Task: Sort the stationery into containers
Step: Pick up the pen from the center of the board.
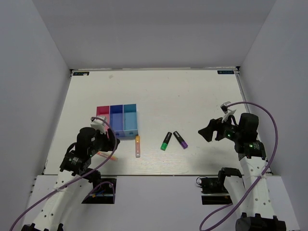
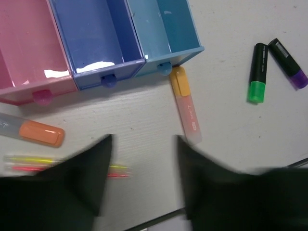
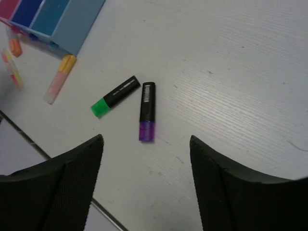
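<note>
- From the top view the light is bright and even, falling from overhead; the white table (image 1: pixel 192 96) is nearly washed out and shadows under my arms are faint and soft.
- In my left wrist view, white glare patches sit on the floors of the pink-red bin (image 2: pixel 29 43) and the dark blue bin (image 2: pixel 91 38).
- My left gripper (image 2: pixel 143 144) shows as soft-edged black shapes, out of focus (too close to the lens), and the thin pens (image 2: pixel 29 163) beside it look smeared.
- In my right wrist view the table grain is crisp, and the purple marker (image 3: pixel 147 110) casts only a thin shadow.
- My right gripper (image 3: pixel 147 144) is dark, though its mesh texture shows.
</note>
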Robot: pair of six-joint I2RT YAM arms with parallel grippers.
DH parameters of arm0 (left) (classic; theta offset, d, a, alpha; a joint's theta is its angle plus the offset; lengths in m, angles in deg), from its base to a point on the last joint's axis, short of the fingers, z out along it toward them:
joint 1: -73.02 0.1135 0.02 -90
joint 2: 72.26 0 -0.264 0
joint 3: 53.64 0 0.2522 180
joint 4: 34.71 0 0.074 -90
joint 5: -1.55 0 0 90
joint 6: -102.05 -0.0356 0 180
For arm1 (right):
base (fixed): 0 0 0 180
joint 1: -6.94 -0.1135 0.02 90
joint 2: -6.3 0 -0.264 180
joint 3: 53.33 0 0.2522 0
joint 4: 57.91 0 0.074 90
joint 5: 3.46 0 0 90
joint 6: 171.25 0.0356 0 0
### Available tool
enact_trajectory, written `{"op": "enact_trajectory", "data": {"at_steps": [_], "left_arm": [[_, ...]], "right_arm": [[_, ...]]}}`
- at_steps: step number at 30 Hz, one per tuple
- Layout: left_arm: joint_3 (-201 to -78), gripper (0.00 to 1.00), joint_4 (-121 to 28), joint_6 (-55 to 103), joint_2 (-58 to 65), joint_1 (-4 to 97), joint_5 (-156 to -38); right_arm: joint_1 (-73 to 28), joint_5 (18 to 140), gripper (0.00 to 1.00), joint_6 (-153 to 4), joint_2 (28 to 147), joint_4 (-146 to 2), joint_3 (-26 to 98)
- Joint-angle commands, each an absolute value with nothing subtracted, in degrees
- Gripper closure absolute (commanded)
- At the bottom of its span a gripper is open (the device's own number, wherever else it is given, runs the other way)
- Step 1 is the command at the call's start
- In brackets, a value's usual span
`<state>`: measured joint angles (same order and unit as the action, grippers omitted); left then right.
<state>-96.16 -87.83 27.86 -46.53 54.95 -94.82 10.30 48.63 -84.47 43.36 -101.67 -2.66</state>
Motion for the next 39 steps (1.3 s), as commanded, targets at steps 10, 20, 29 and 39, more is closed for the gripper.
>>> {"op": "enact_trajectory", "data": {"at_steps": [10, 20, 29, 39], "left_arm": [[-97.82, 0.11, -89.34, 28.39, -44.93, 55.27, -97.76], [-100.72, 0.64, -91.72, 33.75, -30.97, 48.86, -105.78], [-105.19, 0.22, -86.63, 39.89, -10.93, 24.17, -75.04], [-103.79, 0.2, -74.5, 42.1, -0.47, 23.54, -69.64]], "right_arm": [[10.11, 42.77, 0.1, -93.38, 42.69, -103.49, -3.71], [9.93, 45.76, 0.2, -93.82, 44.45, -104.98, -2.39], [9.84, 47.43, 0.2, -93.47, 45.15, -105.68, -1.69], [9.76, 46.99, 0.2, -93.29, 45.06, -106.38, -1.34]]}}
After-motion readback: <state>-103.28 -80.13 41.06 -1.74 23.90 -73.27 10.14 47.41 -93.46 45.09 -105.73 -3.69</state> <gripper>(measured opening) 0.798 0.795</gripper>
